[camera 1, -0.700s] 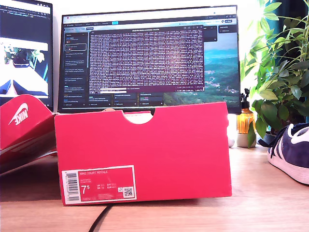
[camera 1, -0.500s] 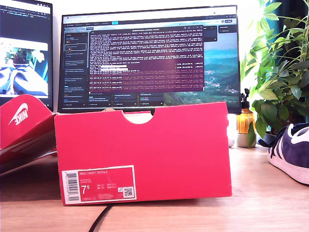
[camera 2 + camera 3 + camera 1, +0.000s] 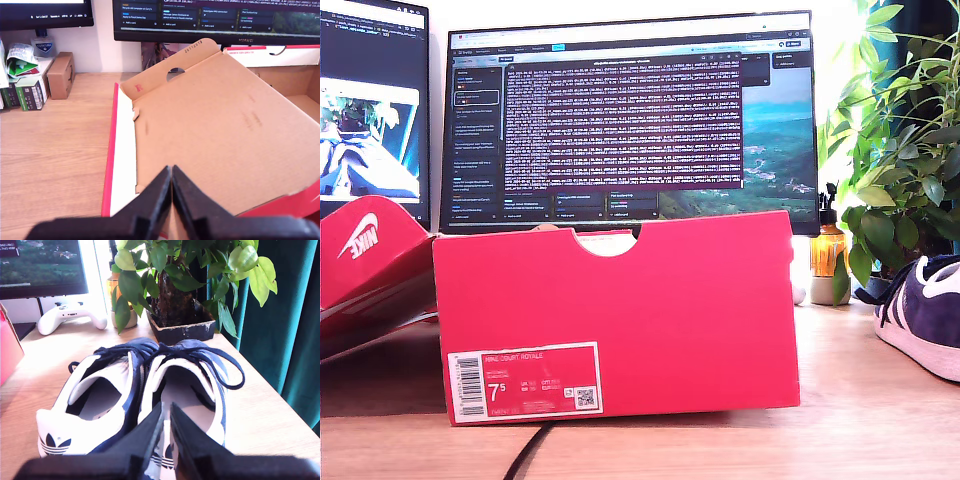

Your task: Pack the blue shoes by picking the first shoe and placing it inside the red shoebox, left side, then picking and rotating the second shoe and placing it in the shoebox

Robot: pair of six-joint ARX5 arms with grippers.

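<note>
At three o'clock in the exterior view, on the wooden surface point(image 3: 840, 400) well apart from the red shoebox point(image 3: 620, 300): the blue shoes point(image 3: 95, 405), side by side and touching, heels toward my second pincer point(image 3: 166, 407). Tips of that pincer pressed together, clamped on nothing, hanging just over the heel of one shoe point(image 3: 195, 385). Likely to jab or shove that heel if lowered shut, so needs opening first. Once opened, a fair chance of catching both collars at once, given no gap between the pair. Loose dark laces point(image 3: 220, 367) apt to snag and drag the neighbour. Potted plant point(image 3: 175, 315) near the toes, leaving little room for a forward push. Toward nine o'clock in the exterior view, the box's open lid point(image 3: 365, 250); above its brown inner face point(image 3: 220, 130), my first pincer point(image 3: 171, 172), likewise closed and empty. Risk there of pressing the lid down or nudging the box. Tall front wall also ready to clip a shoe carried too low.
</note>
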